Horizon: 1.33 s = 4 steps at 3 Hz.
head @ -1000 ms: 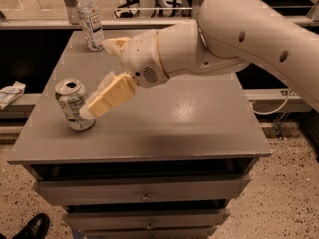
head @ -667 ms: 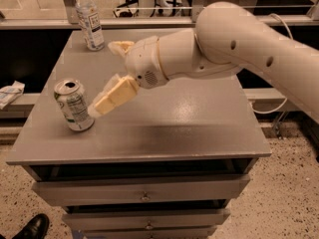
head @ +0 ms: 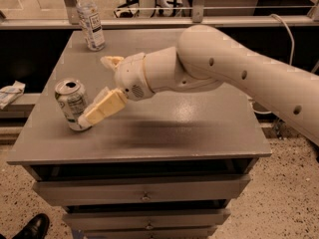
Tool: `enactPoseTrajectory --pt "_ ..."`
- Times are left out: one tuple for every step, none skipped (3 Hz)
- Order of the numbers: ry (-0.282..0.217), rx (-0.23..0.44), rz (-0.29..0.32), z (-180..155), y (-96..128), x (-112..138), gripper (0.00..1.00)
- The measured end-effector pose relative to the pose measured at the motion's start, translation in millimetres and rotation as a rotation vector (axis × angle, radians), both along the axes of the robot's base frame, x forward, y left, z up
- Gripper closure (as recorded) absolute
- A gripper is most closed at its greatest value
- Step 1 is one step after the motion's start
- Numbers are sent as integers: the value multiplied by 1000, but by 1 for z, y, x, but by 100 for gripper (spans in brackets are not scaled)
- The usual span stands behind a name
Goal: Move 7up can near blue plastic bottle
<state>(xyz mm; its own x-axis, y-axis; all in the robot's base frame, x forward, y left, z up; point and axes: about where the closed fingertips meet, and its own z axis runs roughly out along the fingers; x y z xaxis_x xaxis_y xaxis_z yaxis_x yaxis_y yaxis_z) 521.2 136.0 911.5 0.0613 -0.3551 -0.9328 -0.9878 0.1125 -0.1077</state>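
The 7up can (head: 71,105) stands near the front left corner of the grey cabinet top (head: 199,128), its opened silver top facing up. The blue plastic bottle (head: 90,20), clear with a white cap and white label, stands upright at the back left corner, well apart from the can. My gripper (head: 94,89) is just right of the can and open. Its near cream finger (head: 102,108) reaches down-left, and its tip is in front of the can's lower right side in view, not touching it. The far finger (head: 111,61) points toward the back and touches nothing.
The cabinet has drawers (head: 144,190) below its front edge. A white crumpled object (head: 11,92) lies on a lower ledge to the left. A black shoe (head: 33,226) shows at the bottom left. A railing and a cable (head: 286,31) run behind.
The near finger drew back a little to the right, then swung down-left again toward the can's lower side. The can and the bottle have stayed in place.
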Motion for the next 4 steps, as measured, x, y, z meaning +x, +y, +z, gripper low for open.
enactPoseTrajectory --pt "17 13 -1 -17 17 6 0" --pt "33 34 0 -27 31 11 15" --pt "53 70 -16 -26 41 14 38" --pt "63 100 -38 -22 46 17 62"
